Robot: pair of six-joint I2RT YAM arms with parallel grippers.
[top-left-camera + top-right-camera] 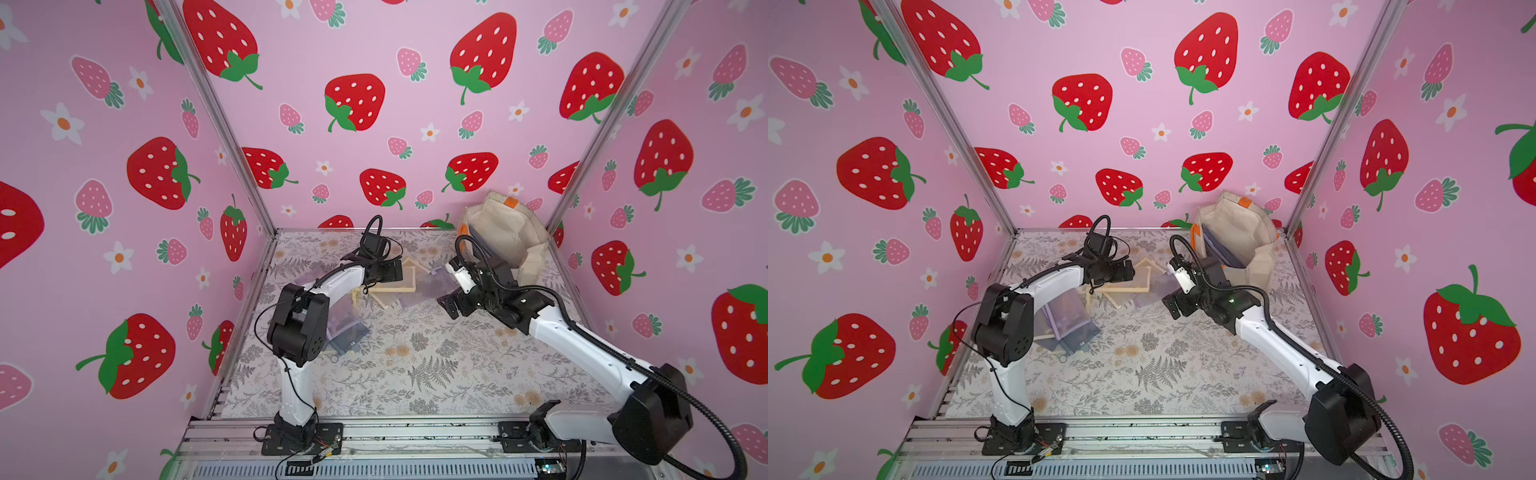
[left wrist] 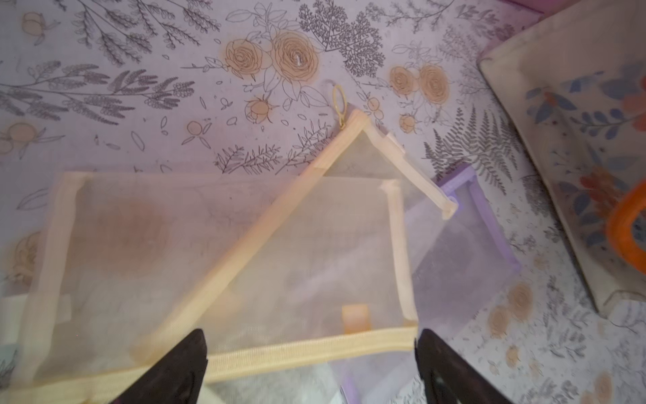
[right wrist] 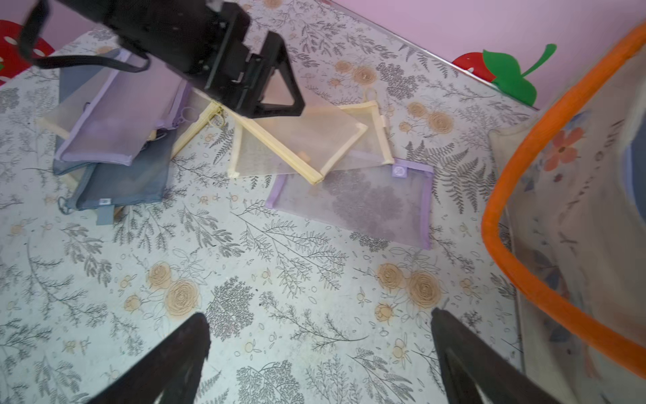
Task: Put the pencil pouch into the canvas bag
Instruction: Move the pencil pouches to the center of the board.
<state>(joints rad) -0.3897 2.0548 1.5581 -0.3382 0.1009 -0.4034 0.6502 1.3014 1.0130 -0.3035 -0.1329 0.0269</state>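
- Left gripper hangs over the yellow mesh pouches, jaws spread wide, nothing between them.
- Those two pouches lie flat near the middle of the table's far edge. One is skewed across the other, its zip edge running on a diagonal, with the ring pull at the corner nearest the far edge.
- Which pouch is the one to go in, I cannot tell.
- A purple pouch lies flat just beside them, tucked partly under, towards the bag.
- Canvas bag stands in the far right corner, mouth open upward and orange handle drooping at its rim. Something blue-grey shows inside.
- Right gripper hovers above bare table just beside the bag, jaws wide and empty.
- Another purple pouch and a grey-blue pouch are heaped by the left edge.
- The table wears a grey fern-and-rose print, and the walls are pink with strawberries.
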